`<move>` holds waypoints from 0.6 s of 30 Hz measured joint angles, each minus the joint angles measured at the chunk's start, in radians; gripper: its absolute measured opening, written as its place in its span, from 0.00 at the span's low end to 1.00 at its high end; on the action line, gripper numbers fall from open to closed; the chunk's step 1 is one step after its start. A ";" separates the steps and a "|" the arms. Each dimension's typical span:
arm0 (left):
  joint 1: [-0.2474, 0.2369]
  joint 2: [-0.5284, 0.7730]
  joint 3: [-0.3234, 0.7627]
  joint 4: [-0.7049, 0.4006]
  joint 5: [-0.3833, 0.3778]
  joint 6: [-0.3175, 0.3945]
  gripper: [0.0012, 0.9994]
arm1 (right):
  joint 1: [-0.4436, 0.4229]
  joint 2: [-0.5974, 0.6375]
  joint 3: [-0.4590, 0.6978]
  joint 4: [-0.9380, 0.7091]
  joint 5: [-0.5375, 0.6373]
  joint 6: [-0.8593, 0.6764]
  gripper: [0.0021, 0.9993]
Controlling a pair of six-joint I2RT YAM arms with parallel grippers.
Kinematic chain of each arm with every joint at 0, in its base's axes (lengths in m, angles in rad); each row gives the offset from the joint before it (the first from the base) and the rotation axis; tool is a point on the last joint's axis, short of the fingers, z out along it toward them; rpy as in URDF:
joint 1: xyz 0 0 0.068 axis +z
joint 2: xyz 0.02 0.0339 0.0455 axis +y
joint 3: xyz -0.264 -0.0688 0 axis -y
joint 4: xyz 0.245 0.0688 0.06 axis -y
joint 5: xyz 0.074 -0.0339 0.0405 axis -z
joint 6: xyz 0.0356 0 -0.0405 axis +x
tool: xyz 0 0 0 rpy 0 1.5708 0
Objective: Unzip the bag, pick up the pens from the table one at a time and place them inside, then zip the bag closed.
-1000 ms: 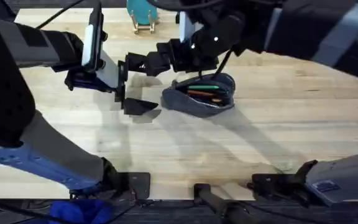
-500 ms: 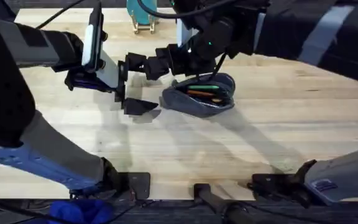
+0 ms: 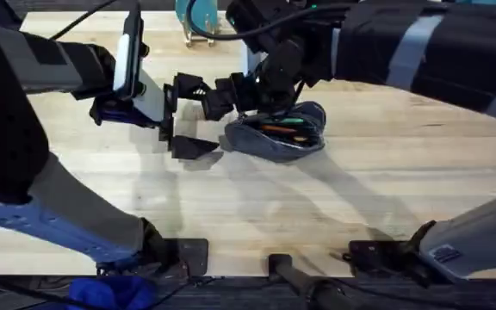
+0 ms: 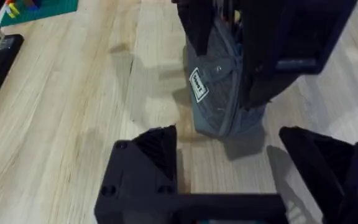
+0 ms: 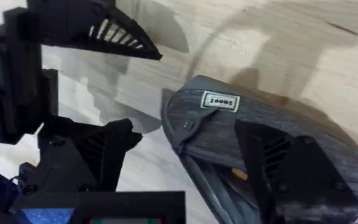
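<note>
— Where is the bag (image 3: 275, 136)?
— Mid-tabletop (image 3: 386, 172), unzipped, pens (image 3: 282, 127) inside.
— And the pincers?
— Left pincer (image 4: 229, 158) spread open beside the bag's end. Right pincer (image 5: 185, 146) open too, straddling that same end.

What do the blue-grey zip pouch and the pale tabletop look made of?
The blue-grey zip pouch: looks like woven fabric, matte, with visible stitching, a sewn-on white label and a soft sagging shape; an orange pen shows inside in the overhead view. The pale tabletop: looks like wood planks with visible grain and seams, smooth with a light sheen; solid wood or veneer can't be told.
</note>
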 joint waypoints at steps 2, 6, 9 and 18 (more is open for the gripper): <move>0.000 0.000 0.000 0.000 0.000 0.000 0.99 | 0.000 0.006 0.000 -0.004 0.000 0.000 1.00; 0.000 0.000 0.000 0.000 0.000 0.000 0.99 | 0.002 0.019 0.001 -0.012 0.000 0.000 1.00; 0.000 0.000 0.000 0.000 0.000 0.000 0.99 | 0.006 0.034 0.002 -0.014 0.000 0.000 1.00; 0.000 0.000 0.000 0.000 0.000 0.000 0.99 | 0.010 0.047 0.006 -0.017 0.007 0.000 0.94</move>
